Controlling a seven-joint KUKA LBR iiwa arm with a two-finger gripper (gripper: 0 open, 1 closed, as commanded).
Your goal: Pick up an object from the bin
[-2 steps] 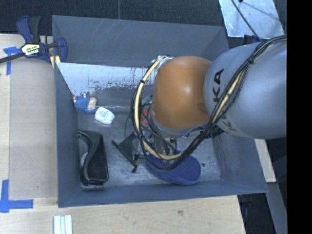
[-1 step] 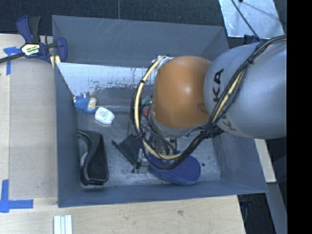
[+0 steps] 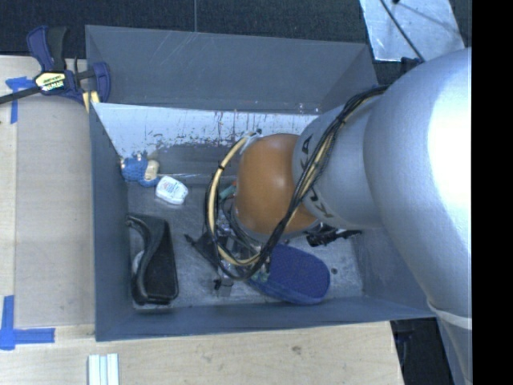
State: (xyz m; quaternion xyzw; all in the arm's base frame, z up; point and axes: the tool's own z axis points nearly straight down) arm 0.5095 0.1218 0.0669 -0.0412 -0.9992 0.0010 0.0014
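Grey metal bin [image 3: 108, 239] contains four loose things. The gripper [image 3: 216, 269] hangs low over the bin floor close to the front edge, beneath the arm's orange cover [image 3: 264, 183]. Whether it is open or closed cannot be told, and nothing is seen held in it.

Nearest thing: a dark blue oval padded object [image 3: 298, 276], apparently fabric-covered. It lies flat along the front edge, toward the front-right corner as viewed, just beside the gripper. Contact cannot be confirmed.

Expected handling of this object:
- Weight: probably light.
- Body: probably soft and compressible, so it should yield under pressure.
- Surface: likely grippy rather than slippery.
- Fragility: low.

Recommended hold: across the narrow width, near the rounded end that faces the gripper. A hold on the long axis would likely be too wide.

On the gripper's other side, a black glossy elongated case [image 3: 154, 261] lies in the front-left corner. It is probably stiffer and smoother.

A small white rounded object [image 3: 171, 189] and a small blue and yellow item [image 3: 140, 169] lie near the back-left corner, well apart from the gripper.
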